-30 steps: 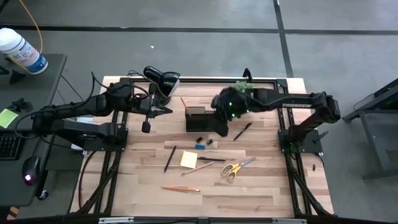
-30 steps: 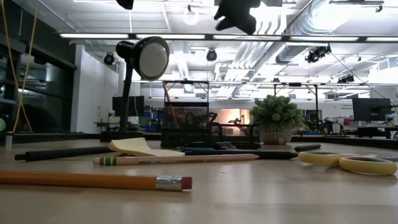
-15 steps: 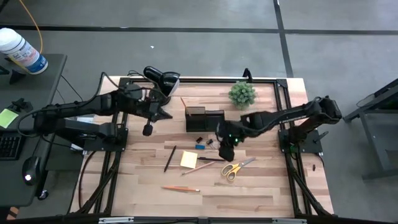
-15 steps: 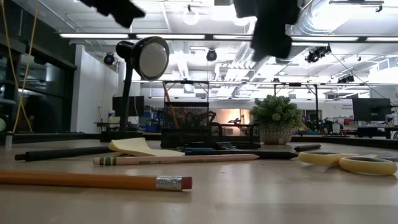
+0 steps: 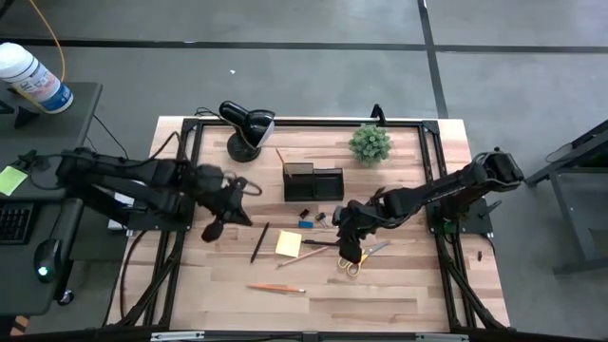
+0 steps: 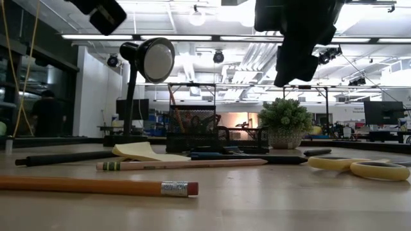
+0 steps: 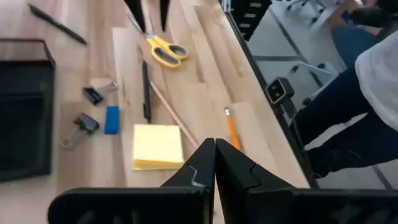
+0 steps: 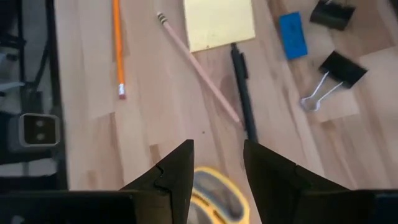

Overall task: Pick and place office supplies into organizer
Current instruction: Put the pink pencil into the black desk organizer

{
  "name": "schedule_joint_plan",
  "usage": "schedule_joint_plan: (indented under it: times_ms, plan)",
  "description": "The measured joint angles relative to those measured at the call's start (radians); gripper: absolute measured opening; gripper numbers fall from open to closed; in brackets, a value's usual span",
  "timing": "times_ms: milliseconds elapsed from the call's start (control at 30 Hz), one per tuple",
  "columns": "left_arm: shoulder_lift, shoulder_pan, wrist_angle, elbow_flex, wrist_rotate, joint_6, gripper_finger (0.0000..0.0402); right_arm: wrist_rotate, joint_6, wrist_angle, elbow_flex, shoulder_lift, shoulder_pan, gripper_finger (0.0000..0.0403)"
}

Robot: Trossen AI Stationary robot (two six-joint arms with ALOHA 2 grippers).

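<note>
The black organizer (image 5: 313,180) stands at the table's far middle. In front of it lie two black clips (image 8: 339,68), a blue block (image 5: 306,224), a yellow sticky pad (image 5: 289,244), a dark pen (image 8: 244,93) and a light pencil (image 8: 199,74). Another dark pen (image 5: 259,241) lies left of the pad, and an orange pencil (image 5: 276,288) lies near the front. My right gripper (image 5: 350,255) hangs open above the yellow-handled scissors (image 8: 214,196), well clear of the table in the low view. My left gripper (image 5: 215,229) hovers shut at the left, holding nothing.
A black desk lamp (image 5: 245,128) stands at the far left and a small green plant (image 5: 370,143) at the far right. Black frame rails (image 5: 180,237) run along both sides of the table. A person sits beyond the table's edge in the left wrist view.
My right gripper has come from over the organizer toward the near edge and down, staying open, and now hangs over the scissors. My left gripper has swung from beside the lamp toward the near edge, sinking and rolling, and stays shut. Nothing on the table has moved.
</note>
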Motion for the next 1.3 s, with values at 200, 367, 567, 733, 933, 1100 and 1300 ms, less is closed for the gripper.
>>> schedule_joint_plan:
  times_ms: [200, 367, 567, 733, 933, 1100, 1300]
  plan:
    - [0.071, -0.217, 0.040, 0.000, -0.267, -0.214, 0.0001, 0.024, -0.020, 0.031, -0.013, 0.000, 0.029, 0.0138]
    - [0.186, -0.335, 0.127, 0.000, -0.360, -0.326, 0.0001, 0.024, -0.063, 0.030, -0.013, 0.000, 0.055, 0.0138]
    - [0.343, -0.398, 0.206, 0.000, -0.360, -0.367, 0.0001, 0.023, -0.049, 0.030, -0.013, 0.000, 0.062, 0.0138]
    - [0.462, -0.405, 0.252, 0.000, -0.355, -0.387, 0.0001, 0.056, 0.005, 0.031, -0.013, 0.000, 0.062, 0.0138]
    - [0.557, -0.403, 0.345, 0.000, -0.287, -0.379, 0.0001, 0.041, 0.108, 0.035, -0.013, 0.000, 0.062, 0.0138]
    - [0.587, -0.400, 0.370, 0.001, -0.234, -0.421, 0.0001, 0.015, 0.148, 0.037, -0.013, 0.000, 0.065, 0.0138]
    - [0.588, -0.368, 0.454, 0.000, -0.107, -0.356, 0.0001, 0.020, 0.142, 0.039, -0.012, 0.000, 0.075, 0.0138]
